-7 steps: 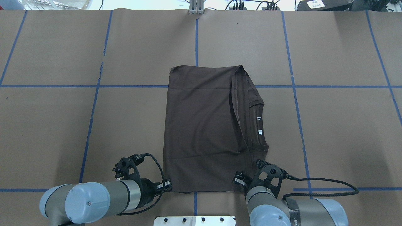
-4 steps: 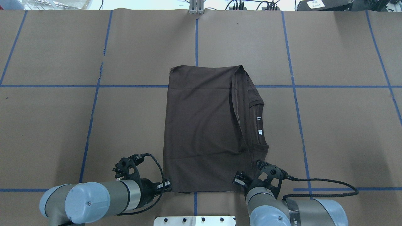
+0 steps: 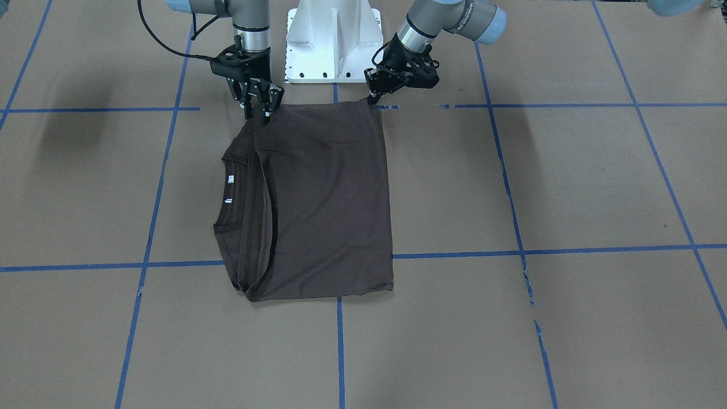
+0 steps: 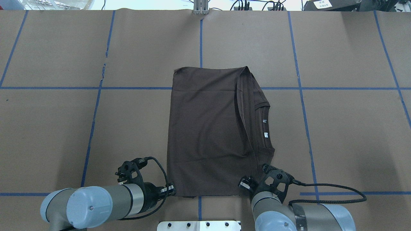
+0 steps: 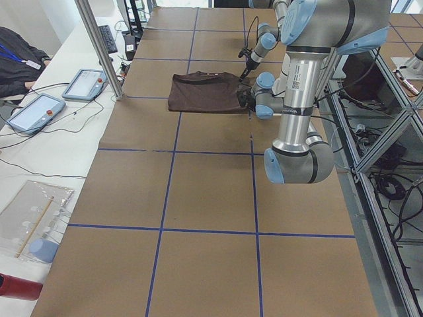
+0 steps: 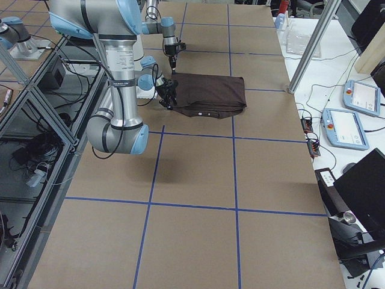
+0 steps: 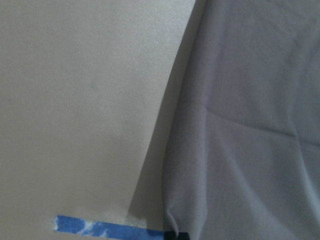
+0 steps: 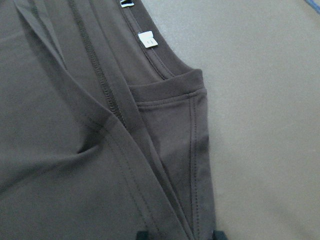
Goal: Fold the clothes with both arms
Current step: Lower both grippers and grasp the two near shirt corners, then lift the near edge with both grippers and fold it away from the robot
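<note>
Left black two-finger gripper [image 3: 372, 101]: clenched on the corner of the dark grey-brown short-sleeved T-shirt [image 4: 208, 134] nearest the robot, low at the table.
Right black two-finger gripper [image 3: 258, 112]: spread, its fingertips [image 8: 143, 235] apart on either side of the folded edge at the shirt's other near corner, with cloth between them.
T-shirt: folded into a rectangle, flat at the middle of the brown paper-covered table [image 4: 337, 128]; ribbed collar and white neck tags [image 4: 265, 134] show along the right arm's side.
Table marks: blue tape lines [image 4: 201, 48] form a grid.
Base: white metal pedestal [image 3: 334, 40] between the two arms.
</note>
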### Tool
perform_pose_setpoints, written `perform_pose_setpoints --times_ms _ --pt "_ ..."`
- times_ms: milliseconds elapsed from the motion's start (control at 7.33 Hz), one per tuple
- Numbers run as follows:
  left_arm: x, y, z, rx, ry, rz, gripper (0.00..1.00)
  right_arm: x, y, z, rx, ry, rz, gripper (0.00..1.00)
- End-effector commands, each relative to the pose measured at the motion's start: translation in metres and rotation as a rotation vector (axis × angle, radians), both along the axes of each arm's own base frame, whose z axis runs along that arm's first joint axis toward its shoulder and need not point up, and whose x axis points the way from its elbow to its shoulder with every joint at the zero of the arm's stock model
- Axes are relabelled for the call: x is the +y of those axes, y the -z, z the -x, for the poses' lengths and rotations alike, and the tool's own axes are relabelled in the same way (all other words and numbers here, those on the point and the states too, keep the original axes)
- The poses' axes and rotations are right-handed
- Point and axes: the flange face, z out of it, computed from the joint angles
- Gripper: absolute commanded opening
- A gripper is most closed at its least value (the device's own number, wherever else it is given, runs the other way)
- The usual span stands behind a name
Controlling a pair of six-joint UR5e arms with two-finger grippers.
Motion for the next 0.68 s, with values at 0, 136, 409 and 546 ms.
perform_pose_setpoints --times_ms 0,136,409,546 --pt "0.0 0.0 0.0 0.0 0.0 0.0 0.0 0.0 0.003 -0.001 -0.012 -0.01 0.008 0.0" --pt "0.0 0.001 0.0 0.002 0.0 0.0 0.0 0.0 0.005 -0.001 -0.016 -0.01 0.008 0.0" --pt "0.001 0.007 0.005 0.014 0.0 -0.002 0.0 0.0 0.01 -0.002 -0.026 -0.01 0.007 0.0" --pt "0.001 0.019 0.015 0.033 -0.004 -0.007 0.0 -0.002 0.022 -0.011 -0.051 -0.012 0.009 0.0"
